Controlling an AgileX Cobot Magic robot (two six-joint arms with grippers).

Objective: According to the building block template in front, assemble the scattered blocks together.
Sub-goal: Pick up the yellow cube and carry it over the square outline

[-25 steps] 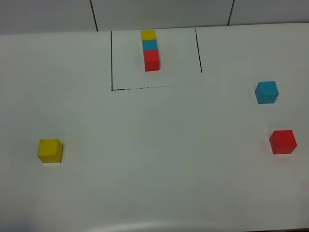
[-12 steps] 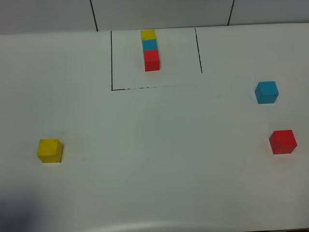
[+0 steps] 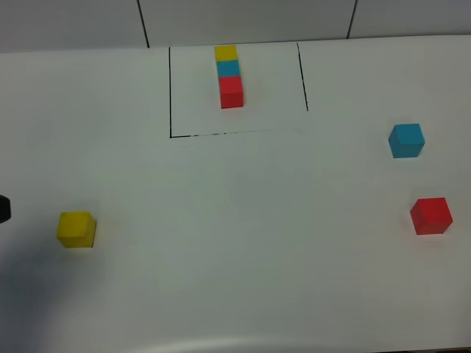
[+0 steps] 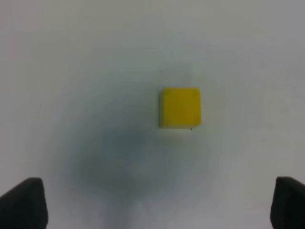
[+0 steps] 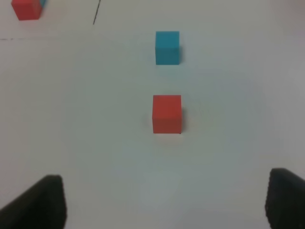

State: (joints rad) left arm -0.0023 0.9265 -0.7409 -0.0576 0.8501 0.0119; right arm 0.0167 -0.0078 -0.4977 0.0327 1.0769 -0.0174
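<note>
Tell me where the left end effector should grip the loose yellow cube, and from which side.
Take the yellow cube by two opposite side faces, straight down from above. It sits flat on the table, nothing beside it, its sides roughly square to the open left end effector, so probably little wrist turn needed.

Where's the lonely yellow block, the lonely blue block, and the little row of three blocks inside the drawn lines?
yellow block [image 4: 180,107]: left wrist view, middle of its top face.
blue block [image 3: 406,135]: high outside view, on its top face.
row of three blocks [image 3: 229,68]: high outside view, on the blue middle cube.
</note>
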